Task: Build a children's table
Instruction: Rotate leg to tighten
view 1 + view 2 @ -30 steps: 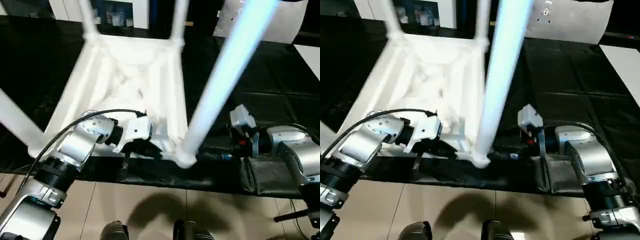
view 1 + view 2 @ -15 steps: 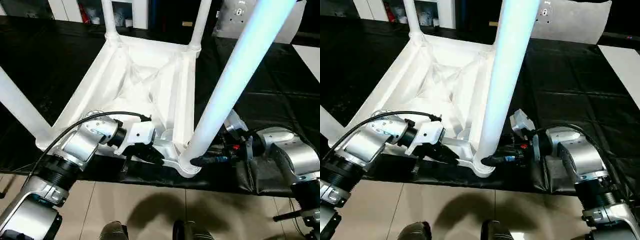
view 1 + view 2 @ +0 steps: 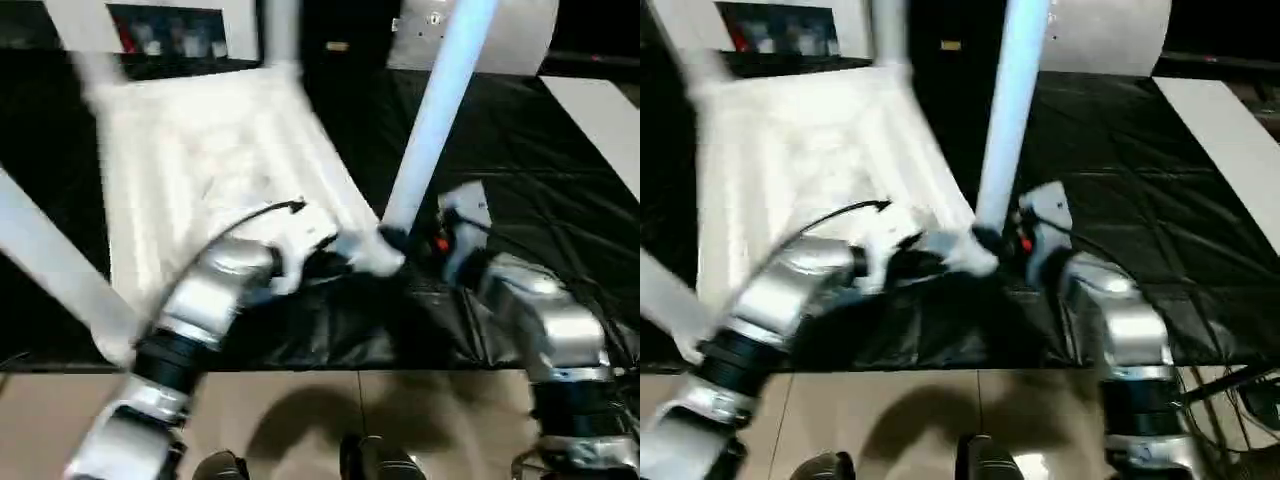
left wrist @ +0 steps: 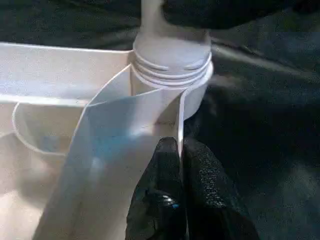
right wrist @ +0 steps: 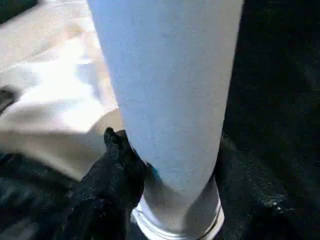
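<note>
Since a second ago: right gripper point(image 3: 398, 240) brought in from a position clear of the leg point(image 3: 435, 110) to the leg's base. Left forearm point(image 3: 205, 300) swung from slanting across the near edge of the work table point(image 3: 540, 180) to pointing more steeply away from that edge. Both head views blurred by motion and framed differently, so any shift of the table itself cannot be confirmed.

Children's table point(image 3: 200, 150): upside down on the black-sheeted work table, ribbed underside up, legs standing upward. Nearest corner close to the work table's near edge, roughly midway along it. Another leg point(image 3: 50, 260) rising at the table's left corner, by the same near edge.

Left gripper point(image 4: 180, 150): clenched, fingers point(image 4: 160, 175) pinching a thin upright rib point(image 4: 150, 115) of the underside just beside the corner socket point(image 4: 172, 65). Wrist bent inward toward that corner, cable looped over the top of the wrist.

Right gripper: clamped on the base of the leg just above the corner socket, one black finger point(image 5: 117, 155) pressed against the tube's side. Right forearm point(image 3: 540, 320) reaching in from the near edge, wrist angled toward the corner, opposite the left gripper.
</note>
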